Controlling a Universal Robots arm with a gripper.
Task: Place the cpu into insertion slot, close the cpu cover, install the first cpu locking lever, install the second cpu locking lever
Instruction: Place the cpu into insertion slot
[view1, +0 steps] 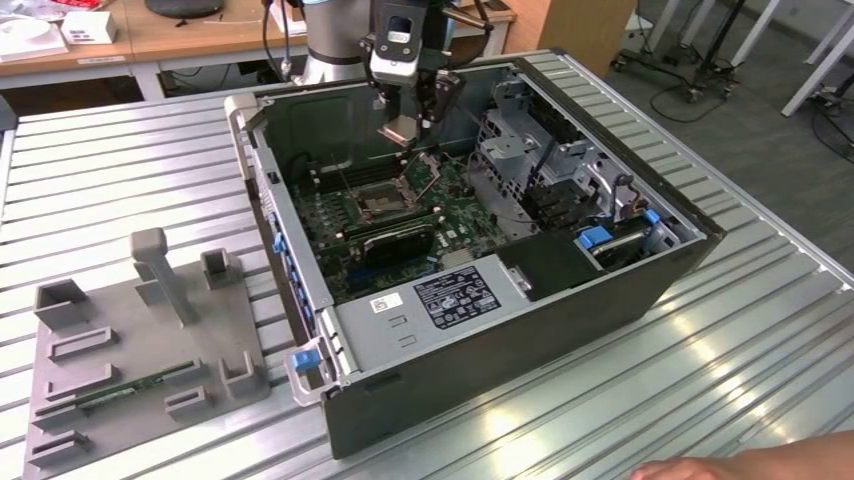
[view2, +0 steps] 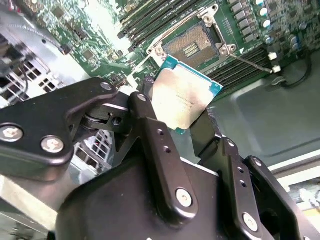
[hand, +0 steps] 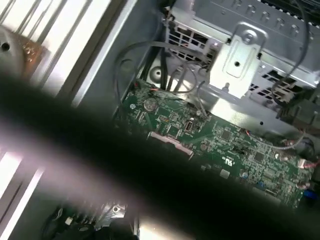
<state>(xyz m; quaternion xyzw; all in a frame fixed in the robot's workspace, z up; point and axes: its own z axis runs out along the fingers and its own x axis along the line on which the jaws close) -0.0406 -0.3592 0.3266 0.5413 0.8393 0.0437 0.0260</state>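
Your gripper (view1: 400, 122) is part open, holding the cpu (view2: 182, 95) by its edges, high in the middle of the exterior view. The slot (view1: 378, 203) sits bare lower down, so the cpu is picked up but not seated yet.

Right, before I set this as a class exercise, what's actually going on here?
A robot arm's claw is gripping the cpu by its edges and holding it above the green motherboard inside an open desktop computer case. The insertion slot sits just below the chip, uncovered and empty, so the cpu is not seated yet. A person's hand lies on the table at the near edge of the exterior view, away from the case.
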